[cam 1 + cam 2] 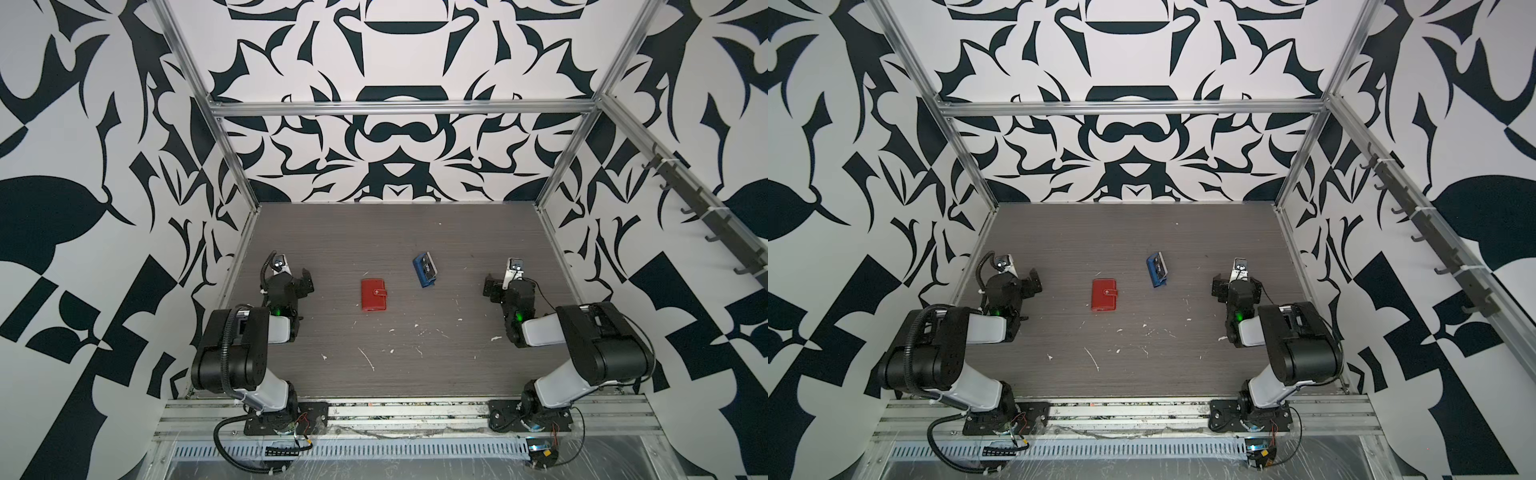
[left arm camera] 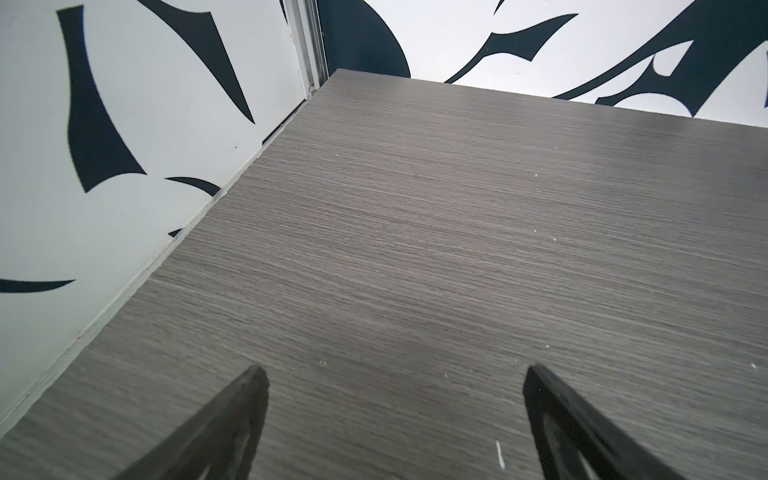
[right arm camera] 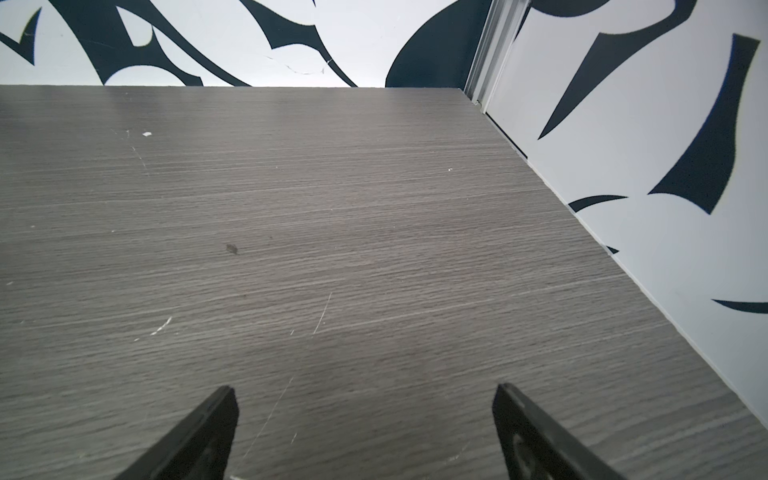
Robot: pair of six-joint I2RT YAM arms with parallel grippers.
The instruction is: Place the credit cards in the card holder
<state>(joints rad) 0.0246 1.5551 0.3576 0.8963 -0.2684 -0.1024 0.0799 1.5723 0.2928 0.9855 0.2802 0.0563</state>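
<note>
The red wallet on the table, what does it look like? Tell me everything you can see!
The red, leather-look, booklet-shaped card holder is a small rectangle with rounded corners. It is shut and lies flat on the grey wood-grain table, left of the middle. A short tab strap wraps over its right edge, with a tiny pale snap on it. Its inside is hidden. Only the table touches it.

A grey wood-grain desk [image 1: 395, 232], flecked with white chips and scratches, is boxed on three sides by white walls [image 1: 395, 158] printed with bold black shapes. Aluminium frame bars [image 1: 399, 107] rise from the desk's far corners. Right of the desk, a sloping rail carries dark hooks [image 1: 710, 238]. A slotted grey duct [image 1: 374, 451] runs along the desk's near edge.
</note>
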